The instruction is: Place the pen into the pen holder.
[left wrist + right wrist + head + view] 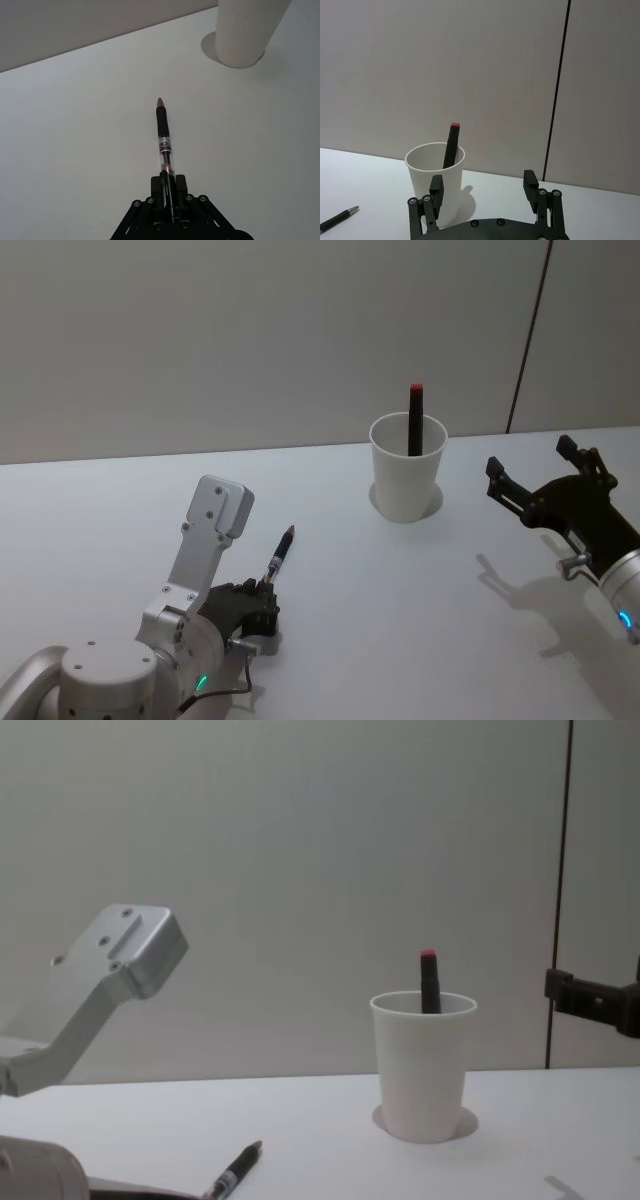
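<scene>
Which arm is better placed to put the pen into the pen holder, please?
Left: the left end effector grips the pen; the right end effector is open, empty, apart from the pen holder.

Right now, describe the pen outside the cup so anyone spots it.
On the white table, left of the pen holder and the open right gripper, find the left gripper. The pen it grips is black with a clear barrel, unlike the red-topped pen in the holder.

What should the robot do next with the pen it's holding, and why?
Probably lift it higher first. The left gripper is shut on the pen low by the table, and the pen holder stands ahead to its right, its rim above the pen, a red-topped pen already inside. The right gripper hangs open to the right.
</scene>
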Robot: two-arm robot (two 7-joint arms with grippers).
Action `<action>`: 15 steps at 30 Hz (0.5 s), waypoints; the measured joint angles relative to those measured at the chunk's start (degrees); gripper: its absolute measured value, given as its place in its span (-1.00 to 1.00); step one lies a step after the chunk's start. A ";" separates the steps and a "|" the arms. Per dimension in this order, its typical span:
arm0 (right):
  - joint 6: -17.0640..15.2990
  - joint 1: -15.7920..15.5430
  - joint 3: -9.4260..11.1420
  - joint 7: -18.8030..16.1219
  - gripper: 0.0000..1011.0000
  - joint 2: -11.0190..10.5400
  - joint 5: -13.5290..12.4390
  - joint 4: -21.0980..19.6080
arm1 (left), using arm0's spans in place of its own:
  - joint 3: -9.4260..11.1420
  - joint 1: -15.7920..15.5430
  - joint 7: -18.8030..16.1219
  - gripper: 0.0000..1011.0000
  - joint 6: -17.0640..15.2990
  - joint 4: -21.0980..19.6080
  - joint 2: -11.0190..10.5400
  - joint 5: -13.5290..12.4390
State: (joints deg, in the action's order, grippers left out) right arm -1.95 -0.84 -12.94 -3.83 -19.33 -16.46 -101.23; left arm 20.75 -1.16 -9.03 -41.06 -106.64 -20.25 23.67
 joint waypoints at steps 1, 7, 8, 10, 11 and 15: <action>0.00 0.00 0.00 0.00 0.98 0.00 0.00 0.00 | 0.00 0.01 0.02 -0.67 0.02 0.00 0.01 -0.05; 0.00 0.00 0.00 0.00 0.98 0.00 0.00 0.00 | -0.01 0.15 0.25 -0.67 0.87 0.02 -0.10 -0.73; 0.00 0.00 0.00 0.00 0.98 0.00 0.00 0.00 | -0.05 0.22 0.32 -0.67 1.42 -0.01 -0.18 -0.99; 0.00 0.00 0.00 0.00 0.98 0.00 0.00 0.00 | -0.13 0.33 0.44 -0.67 2.51 -0.10 -0.32 -1.47; 0.00 0.00 0.00 0.00 0.98 0.00 0.00 0.00 | -0.17 0.37 0.49 -0.67 2.83 -0.15 -0.39 -1.61; 0.00 0.00 0.00 0.00 0.98 0.00 0.00 0.00 | -0.42 0.59 0.68 -0.67 4.81 -0.53 -0.76 -2.35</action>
State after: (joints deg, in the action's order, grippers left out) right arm -1.95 -0.84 -12.94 -3.83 -19.34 -16.46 -101.23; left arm 20.33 -0.57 -8.35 -36.25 -107.17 -21.00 21.32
